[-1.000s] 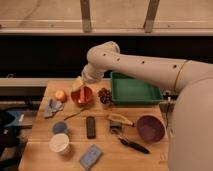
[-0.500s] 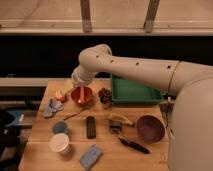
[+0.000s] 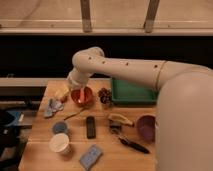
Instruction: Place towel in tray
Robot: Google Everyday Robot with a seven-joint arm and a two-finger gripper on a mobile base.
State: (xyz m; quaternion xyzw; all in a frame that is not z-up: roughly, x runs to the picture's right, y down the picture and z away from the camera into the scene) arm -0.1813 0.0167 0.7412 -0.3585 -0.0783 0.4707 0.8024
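At the near edge of the light wooden bench (image 3: pixel 40 155) lies a flat rectangular blue-grey sponge (image 3: pixel 91 156). Just left of it and a little farther back stands a round white cup (image 3: pixel 60 143). Behind the cup sits a round blue-grey disc (image 3: pixel 60 127). To the right of the disc a slim black rectangular bar (image 3: pixel 90 126) lies lengthwise, and farther right a black-handled tool (image 3: pixel 132 145) lies aslant. Beyond the tool a yellow banana (image 3: pixel 120 119) rests just left of a round purple bowl (image 3: pixel 146 127), which the robot's broad cream body partly hides. A thin wooden stick (image 3: pixel 75 115) lies between the disc and the things behind it.

Farther back, near the bench's left edge, the small soft blue-grey towel (image 3: pixel 52 106) lies crumpled in irregular folds, flat on the wood. Behind it and to its right stands a round red bowl (image 3: pixel 82 96), with a red-orange fruit to its left and a dark clustered thing (image 3: pixel 105 95) to its right.

The cream arm bends down from its elbow, and the hand (image 3: pixel 76 86) hangs left of the red bowl, over the fruit, its fingers spread. It is near the towel but apart from it.

The large rectangular green plastic tray (image 3: pixel 132 92) with raised sides sits at the far right of the bench, just beyond the dark cluster. The towel lies outside it, well apart, across the bench.
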